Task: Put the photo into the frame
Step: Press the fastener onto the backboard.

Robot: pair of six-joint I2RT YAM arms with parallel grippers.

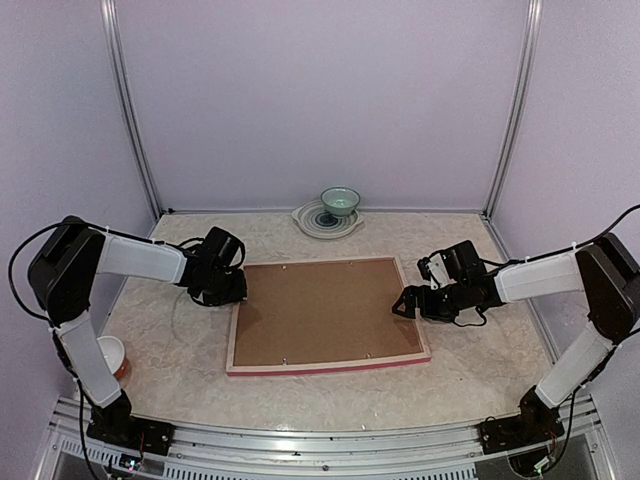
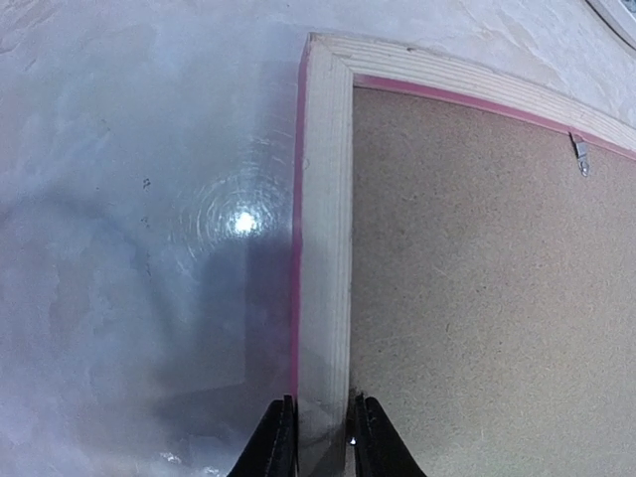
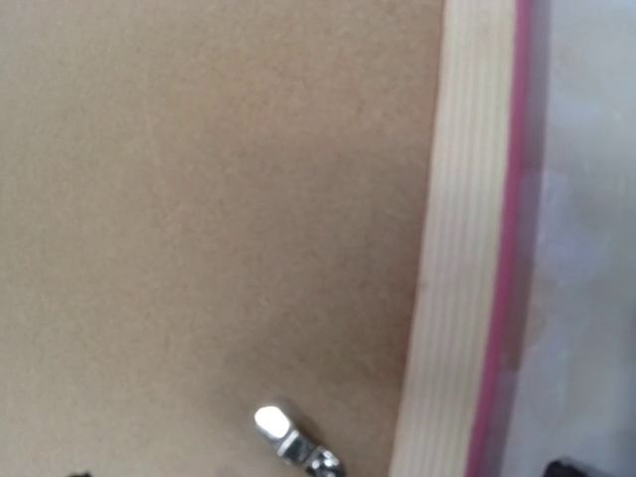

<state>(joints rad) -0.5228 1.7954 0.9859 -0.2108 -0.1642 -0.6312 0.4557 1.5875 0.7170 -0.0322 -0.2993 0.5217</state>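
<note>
- The table (image 1: 180, 350), pale and marbled, has most of its middle taken up by one job, with both arms reaching in from either side.
- The frame (image 1: 330, 362) lies flat and face down at the centre, pale wood back upward and only a pink-red edge showing. I'd say it is turned over because that is the side it loads from.
- The brown hardboard backing (image 1: 325, 310) sits inside the rails and fills the opening.
- The photo is nowhere in view. If it is already in, it lies hidden beneath that board, and I cannot tell from here.
- The left gripper (image 2: 320, 439) is on the left rail near the far corner, one finger on each side. It pinches the wood, as far as I can see, probably to steady or shift the frame.
- The right gripper (image 1: 408, 303) hangs over the right rail with its jaws spread wide and nothing in them, likely poised to work on that side.
- A plate (image 1: 305, 220) sits by the back wall with a green bowl (image 1: 340, 202) on it, well apart from the work.
- A small white bowl (image 1: 112, 352) stands near the left arm's base.
- A little metal clip (image 3: 288, 437) rests on the board beside the right rail, and another (image 2: 579, 154) by the far rail. They look meant to hold the backing down.
</note>
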